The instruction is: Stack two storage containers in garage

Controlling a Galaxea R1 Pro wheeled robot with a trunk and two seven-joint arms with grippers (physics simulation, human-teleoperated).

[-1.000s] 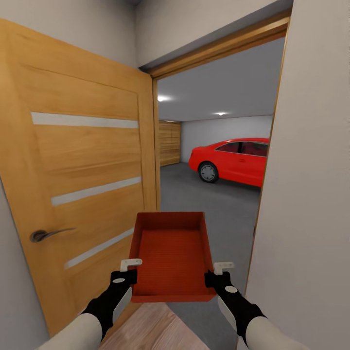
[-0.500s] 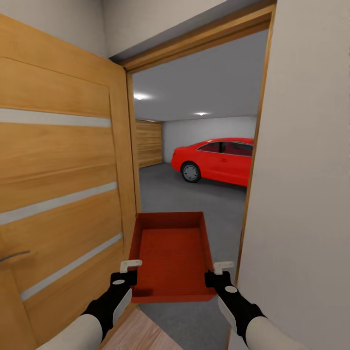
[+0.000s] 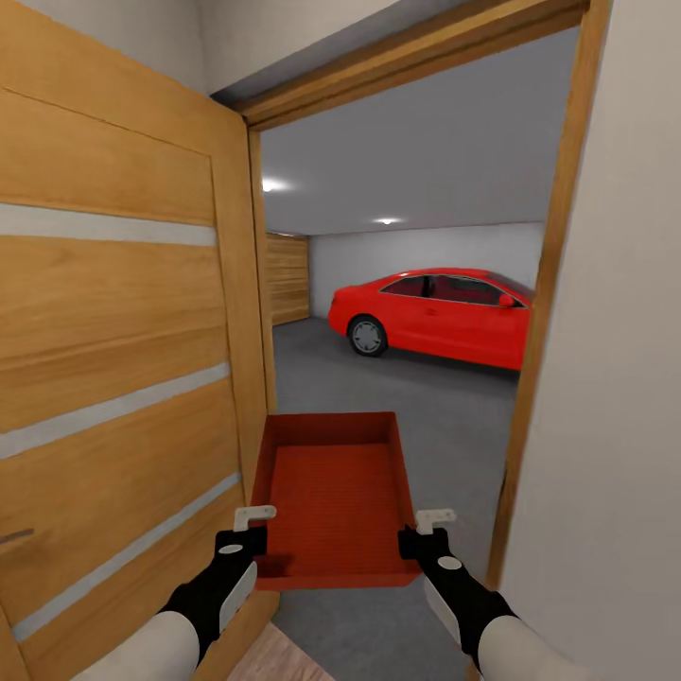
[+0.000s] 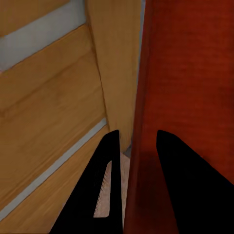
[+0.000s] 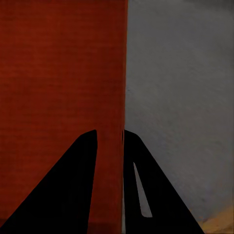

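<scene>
A red-orange storage container (image 3: pixel 336 497) is carried in front of the robot, held level at the doorway between the wood-floored room and the garage. Its left side wall is clamped by the left gripper (image 3: pixel 248 526) and its right side wall by the right gripper (image 3: pixel 427 530), both near the end closest to the robot. In the left wrist view the thin red wall (image 4: pixel 141 146) is seen between the two dark fingers (image 4: pixel 109 185), which are closed narrowly on it; in the right wrist view the same is shown, with the wall edge (image 5: pixel 122 73) pinched between the fingers (image 5: pixel 83 185).

The open wooden door (image 3: pixel 123 378) stands just beside the left edge of the container, and the door frame (image 3: pixel 539 331) is near on the right. Beyond the opening, the grey concrete floor (image 3: pixel 426 416) of the garage, a red car (image 3: pixel 435 312) and a planked wall-sized door (image 3: pixel 287 279) are visible. A second container is not seen here.

The main risk is judged to be a collision in the narrow passage: if the base drifts to the left, the container or the left arm could be pushed against the door leaf, and the thin wall could slip out of the pinch. A drift to the right could bring the right elbow against the frame. Since only the walls are gripped, a sudden stop could also tilt the container downward at its far end.
</scene>
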